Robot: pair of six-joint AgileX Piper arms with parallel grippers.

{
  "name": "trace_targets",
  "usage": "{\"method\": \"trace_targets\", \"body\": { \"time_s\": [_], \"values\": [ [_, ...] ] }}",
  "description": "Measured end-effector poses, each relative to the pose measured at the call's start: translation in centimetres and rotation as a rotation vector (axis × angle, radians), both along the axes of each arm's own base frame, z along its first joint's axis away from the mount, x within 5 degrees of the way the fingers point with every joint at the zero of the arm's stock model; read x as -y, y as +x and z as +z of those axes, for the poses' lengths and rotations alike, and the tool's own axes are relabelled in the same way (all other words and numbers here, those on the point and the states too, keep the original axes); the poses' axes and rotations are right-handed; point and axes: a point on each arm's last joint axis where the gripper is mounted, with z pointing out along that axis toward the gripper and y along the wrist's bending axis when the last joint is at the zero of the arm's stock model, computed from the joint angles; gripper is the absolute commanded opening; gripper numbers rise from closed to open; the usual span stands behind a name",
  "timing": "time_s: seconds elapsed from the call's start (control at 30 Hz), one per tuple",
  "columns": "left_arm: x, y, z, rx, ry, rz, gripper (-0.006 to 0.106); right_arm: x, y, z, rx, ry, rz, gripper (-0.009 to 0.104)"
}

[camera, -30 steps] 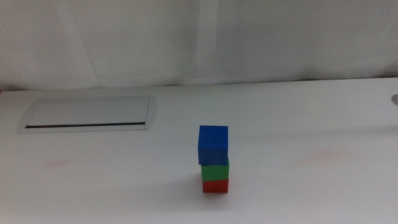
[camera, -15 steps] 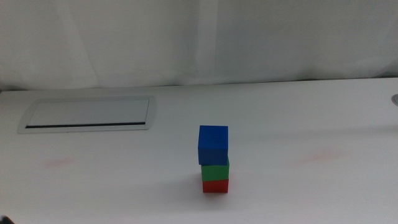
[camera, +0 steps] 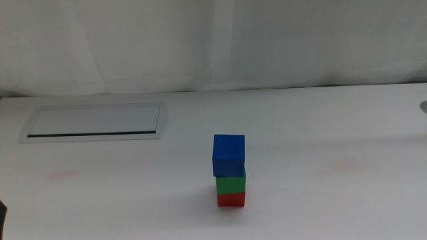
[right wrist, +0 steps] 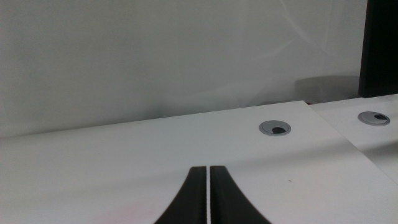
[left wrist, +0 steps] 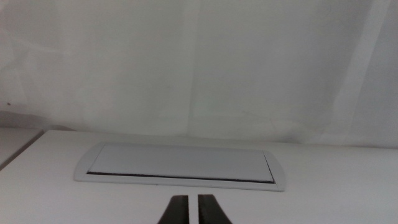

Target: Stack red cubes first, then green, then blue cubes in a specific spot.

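In the middle view the three cubes stand as one stack on the white table, right of centre. The red cube (camera: 231,199) is at the bottom, the green cube (camera: 231,182) is on it, and the blue cube (camera: 229,155) is on top, set slightly to the left. No gripper touches the stack. My left gripper (left wrist: 194,210) is shut and empty, low over the table and facing the slot panel. My right gripper (right wrist: 207,193) is shut and empty at the table's right side. The cubes do not show in either wrist view.
A grey-framed slot panel (camera: 93,122) lies at the back left and also shows in the left wrist view (left wrist: 180,165). A round grey grommet (right wrist: 275,129) sits near the right edge. A dark bit of the left arm (camera: 2,215) shows at the bottom left corner.
The stack has not moved. A dark bit of the left arm has come into the middle view's bottom left corner.
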Motion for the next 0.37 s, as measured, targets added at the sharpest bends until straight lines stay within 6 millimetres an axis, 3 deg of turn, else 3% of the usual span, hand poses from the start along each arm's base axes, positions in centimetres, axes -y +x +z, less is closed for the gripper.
{"method": "trace_targets", "body": {
  "time_s": [0.37],
  "values": [
    [0.00,0.00,0.00,-0.001,0.012,-0.001,-0.003,-0.01,-0.01,-0.05,-0.006,-0.008,0.002,-0.002]
  ]
}}
